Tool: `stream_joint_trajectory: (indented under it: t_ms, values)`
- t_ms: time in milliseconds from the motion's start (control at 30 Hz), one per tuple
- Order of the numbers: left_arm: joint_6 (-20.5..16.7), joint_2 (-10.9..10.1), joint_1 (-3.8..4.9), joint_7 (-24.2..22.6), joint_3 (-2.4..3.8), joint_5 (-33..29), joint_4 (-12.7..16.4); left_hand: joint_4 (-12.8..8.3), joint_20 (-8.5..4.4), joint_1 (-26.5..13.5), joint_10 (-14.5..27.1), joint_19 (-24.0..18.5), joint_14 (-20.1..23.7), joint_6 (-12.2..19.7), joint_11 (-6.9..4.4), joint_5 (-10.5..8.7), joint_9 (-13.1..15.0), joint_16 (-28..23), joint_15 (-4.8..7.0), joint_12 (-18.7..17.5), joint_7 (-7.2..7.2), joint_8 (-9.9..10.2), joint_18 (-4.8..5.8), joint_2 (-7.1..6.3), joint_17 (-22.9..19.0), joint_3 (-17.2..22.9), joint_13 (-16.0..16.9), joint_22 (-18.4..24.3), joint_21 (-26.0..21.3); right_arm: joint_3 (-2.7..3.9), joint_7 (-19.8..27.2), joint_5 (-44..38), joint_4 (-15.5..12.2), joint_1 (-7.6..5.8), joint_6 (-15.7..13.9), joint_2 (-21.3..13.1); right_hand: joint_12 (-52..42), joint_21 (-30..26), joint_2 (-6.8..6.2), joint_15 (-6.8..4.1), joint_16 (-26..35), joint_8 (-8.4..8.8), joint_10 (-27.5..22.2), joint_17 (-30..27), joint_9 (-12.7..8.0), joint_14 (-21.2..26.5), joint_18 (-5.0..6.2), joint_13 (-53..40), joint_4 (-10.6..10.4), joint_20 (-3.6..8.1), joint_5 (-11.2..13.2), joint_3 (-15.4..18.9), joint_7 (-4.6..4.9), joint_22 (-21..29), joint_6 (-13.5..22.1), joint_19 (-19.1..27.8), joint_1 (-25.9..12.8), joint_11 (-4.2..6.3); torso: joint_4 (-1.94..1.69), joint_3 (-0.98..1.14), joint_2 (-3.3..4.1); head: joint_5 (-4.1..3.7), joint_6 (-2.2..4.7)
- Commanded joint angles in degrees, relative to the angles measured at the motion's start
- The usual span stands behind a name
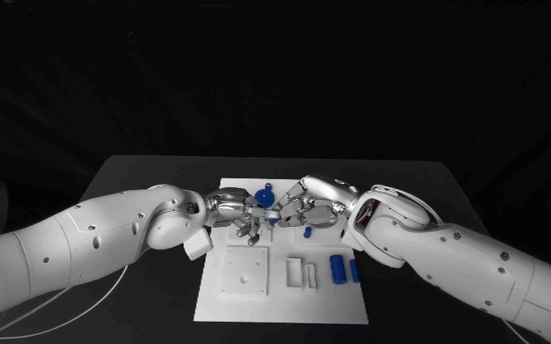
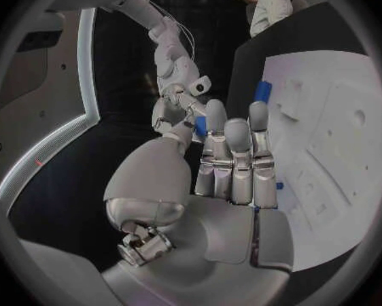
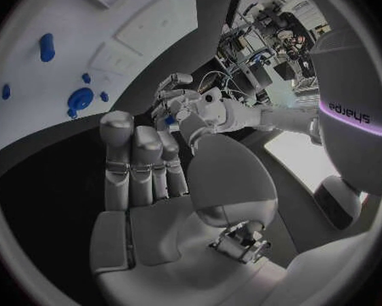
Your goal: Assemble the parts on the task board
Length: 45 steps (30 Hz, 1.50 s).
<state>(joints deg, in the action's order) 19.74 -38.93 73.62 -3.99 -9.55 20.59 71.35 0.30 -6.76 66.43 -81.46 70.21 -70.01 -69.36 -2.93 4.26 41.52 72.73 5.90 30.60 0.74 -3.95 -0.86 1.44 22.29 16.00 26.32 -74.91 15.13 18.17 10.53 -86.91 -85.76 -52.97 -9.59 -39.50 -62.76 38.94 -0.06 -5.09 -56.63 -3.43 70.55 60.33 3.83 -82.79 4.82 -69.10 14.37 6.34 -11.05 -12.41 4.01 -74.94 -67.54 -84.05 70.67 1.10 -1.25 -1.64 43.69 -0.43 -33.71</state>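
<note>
Head view: the left hand (image 1: 233,209) and right hand (image 1: 308,203) meet fingertip to fingertip above the far part of the task board (image 1: 281,310), with a small blocky blue part (image 1: 265,197) between them. Which hand holds it I cannot tell, likely a handover. Nearer the robot lie a small blue part (image 1: 306,232) beside the right hand, then two blue cylinders (image 1: 343,269) (clear of both hands).

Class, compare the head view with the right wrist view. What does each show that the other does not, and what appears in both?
Head view, not the wrist view: the right arm's white forearm and the back of the right hand.

Right wrist view, not the head view: that hand's empty palm and the inner side of its fingers.

Both: the task board, the round blue part and the left hand.
</note>
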Motion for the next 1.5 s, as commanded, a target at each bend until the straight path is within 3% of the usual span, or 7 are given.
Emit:
stream_joint_trajectory:
  t_ms: [33, 767, 967, 1033, 1100, 1267, 1500]
  values:
    - [-3.47, -0.03, 0.19, -0.61, 0.17, -0.52, -0.4, -4.54, -0.06, 3.32, -0.05, -0.24, 0.17, 0.47, -0.18, 0.28, -0.55, 0.15, 0.06, -0.45, -0.11, 0.23, 0.86, 2.78, -0.24, 4.57, -0.2, -1.11, -0.23, -0.19, 1.47, 0.64, -0.63, 0.24, 1.46, 0.04, -0.39, -0.23, 0.39, 0.37, -0.07, -0.15, -0.03, 0.07, 0.03, 0.03, 0.07, 0.06, -0.07, -0.43, 0.29, 0.76, 0.14, -1.8, -0.18, -2.99, 0.15, -0.42, 0.0, -0.03, 0.02, 0.03, -0.1]
    - [-4.95, 0.24, 0.19, 0.01, 0.17, -0.52, -0.15, -4.82, -0.1, 3.78, -0.25, -0.2, 0.1, 0.26, -0.23, 0.93, -0.73, 0.28, 0.08, -0.55, -0.12, 0.21, 0.86, 2.24, -0.4, 4.47, -0.26, -1.14, -0.16, -0.2, -0.22, 0.85, -0.11, 0.48, 0.34, 0.38, -0.31, -0.45, 0.23, 0.46, -0.09, -0.16, 0.0, 0.21, 0.01, -0.03, 0.37, 0.24, -1.64, -0.53, -0.57, 4.66, 0.18, -1.68, 0.54, -3.01, -0.16, -0.48, -0.03, -0.06, -0.01, -0.01, -0.33]
    - [-5.55, 0.25, 0.19, 0.49, 0.17, -0.1, 0.0, -4.87, -0.12, 3.95, -0.39, -0.17, 0.03, 0.07, -0.26, 1.1, -0.77, 0.33, 0.11, -0.57, -0.16, 0.17, 0.86, 2.14, -0.42, 4.5, -0.29, -1.15, -0.11, -0.21, -1.82, 0.61, 0.67, 0.58, -2.09, 0.49, 0.08, -0.96, -0.2, 0.67, 0.19, -0.12, -0.28, -0.01, -0.04, -0.02, 0.63, 0.56, -2.61, -0.69, -0.71, 5.62, 0.65, -1.4, 2.07, -3.0, -0.5, -0.67, -0.05, -0.05, -0.02, -0.01, -0.36]
    - [-6.41, 0.24, 0.19, 1.09, 0.17, 0.56, 0.11, -4.99, -0.18, 4.01, -0.55, -0.09, -0.09, -0.18, -0.3, 1.76, -0.77, 0.39, 0.16, -0.58, -0.21, 0.16, 0.86, 1.95, -0.42, 4.53, -0.31, -1.17, -0.02, -0.21, -2.46, 0.56, 1.19, 0.59, -3.31, 0.42, 0.24, -1.09, -0.36, 0.73, 0.36, -0.12, -0.42, -0.14, -0.04, 0.02, 0.74, 0.7, -2.98, -0.78, -0.8, 5.79, 0.75, -1.31, 2.39, -3.01, -0.59, -0.73, -0.02, -0.05, -0.02, 0.02, -0.34]
    - [-8.03, 0.2, 0.19, 2.21, 0.17, 1.8, 0.25, -5.18, -0.33, 3.92, -0.92, 0.14, -0.4, -0.58, -0.43, 4.71, -0.68, 0.5, 0.28, -0.59, -0.3, 0.08, 0.86, 1.41, -0.39, 4.65, -0.36, -1.2, 0.18, -0.2, -3.1, 0.85, 2.16, 0.6, -4.62, 0.28, 0.34, -1.2, -0.55, 0.78, 0.43, -0.13, -0.45, -0.21, -0.03, -0.04, 0.85, 0.82, -3.27, -0.85, -0.71, 5.85, 0.85, -1.19, 2.8, -3.02, -0.52, -0.74, -0.01, -0.06, -0.03, 0.12, -0.3]
    - [-13.54, 0.07, 0.19, 6.38, 0.16, 6.23, 0.65, -5.48, -0.66, 3.49, -2.07, 0.77, -1.31, -1.46, -0.74, 6.53, -0.3, 0.71, 0.59, -0.82, -0.58, 0.05, 0.85, 0.65, -0.26, 5.35, -0.54, -1.21, 0.88, 0.08, -3.85, 2.33, 5.06, 0.61, -6.92, -0.19, 0.39, -1.14, -1.0, 0.84, 0.39, -0.14, -0.45, -0.15, -0.03, -0.13, 1.05, 0.97, -3.69, -0.94, -1.3, 5.47, 1.0, -1.0, 3.27, -3.05, -0.1, -0.77, 0.04, -0.04, -0.06, 0.24, -0.35]
    - [-21.99, 0.43, 0.32, 17.77, 0.17, 16.65, 1.0, -5.97, -1.29, 2.25, -4.45, 1.95, -3.43, -2.91, -1.18, 10.05, 0.02, 0.01, 1.18, -2.0, -1.03, 0.13, 0.86, -0.65, -0.19, 6.7, -1.13, -1.12, 1.84, 2.11, -4.23, 5.57, 10.17, 0.57, -9.16, -1.08, 0.38, -0.91, -2.04, 0.85, 0.33, -0.14, -0.37, 0.02, -0.03, -0.19, 1.15, 1.16, -4.42, -0.99, -1.98, 4.14, 1.02, -0.53, 3.27, -3.01, 0.0, -0.76, 0.04, -0.02, -0.1, 0.59, -0.58]
